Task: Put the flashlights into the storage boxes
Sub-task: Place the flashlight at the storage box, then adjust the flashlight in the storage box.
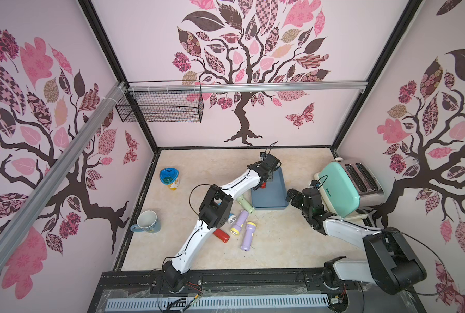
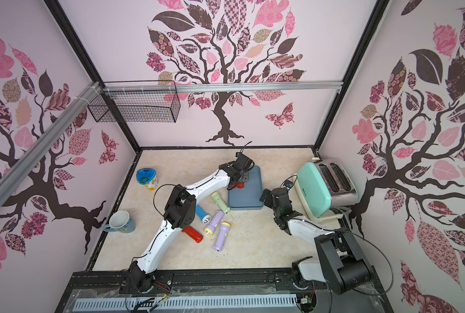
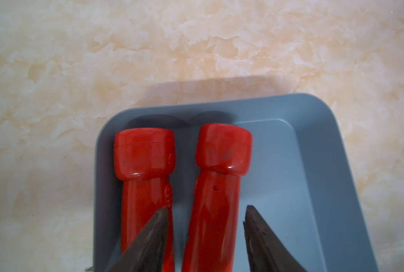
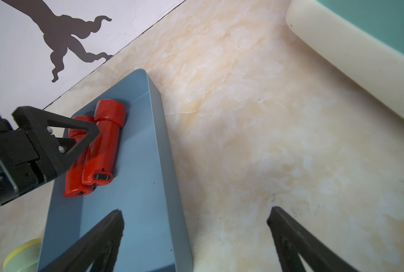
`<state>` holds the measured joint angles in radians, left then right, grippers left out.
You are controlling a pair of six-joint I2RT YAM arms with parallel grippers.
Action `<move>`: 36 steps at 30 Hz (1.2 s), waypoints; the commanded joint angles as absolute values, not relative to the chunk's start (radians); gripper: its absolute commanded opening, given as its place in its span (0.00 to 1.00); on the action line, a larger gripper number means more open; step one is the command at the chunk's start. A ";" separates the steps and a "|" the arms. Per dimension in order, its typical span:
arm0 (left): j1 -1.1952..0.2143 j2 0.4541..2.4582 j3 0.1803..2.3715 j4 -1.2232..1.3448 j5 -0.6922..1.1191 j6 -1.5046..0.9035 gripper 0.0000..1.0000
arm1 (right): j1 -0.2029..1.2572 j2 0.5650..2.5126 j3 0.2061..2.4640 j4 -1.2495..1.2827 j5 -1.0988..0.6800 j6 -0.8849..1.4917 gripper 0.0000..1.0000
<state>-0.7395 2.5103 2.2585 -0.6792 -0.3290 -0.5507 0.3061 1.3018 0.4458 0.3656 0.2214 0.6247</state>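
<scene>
Releasing a flashlight into the storage box is judged to be the step in hand. The box stands near the far edge of the surface, right of centre. The left hand hangs over it, jaws apart astride a red flashlight lying flat on the box floor. A gap shows beside one finger, so this hand is open and grips nothing. A second red flashlight lies just beside, against the box wall.

The right hand hovers near the box, jaws wide and empty.

Five flashlights lie mid-surface:
- pale green flashlight
- blue flashlight
- lilac flashlight
- other lilac flashlight
- loose red flashlight

The next move calls for lifting the left hand clear of the box rim. It should then align the jaws across the barrel of the loose red flashlight.
</scene>
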 commanded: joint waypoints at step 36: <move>-0.689 1.108 0.634 -0.671 -0.760 -0.768 0.98 | 0.351 1.910 1.266 -0.026 -0.169 0.558 0.99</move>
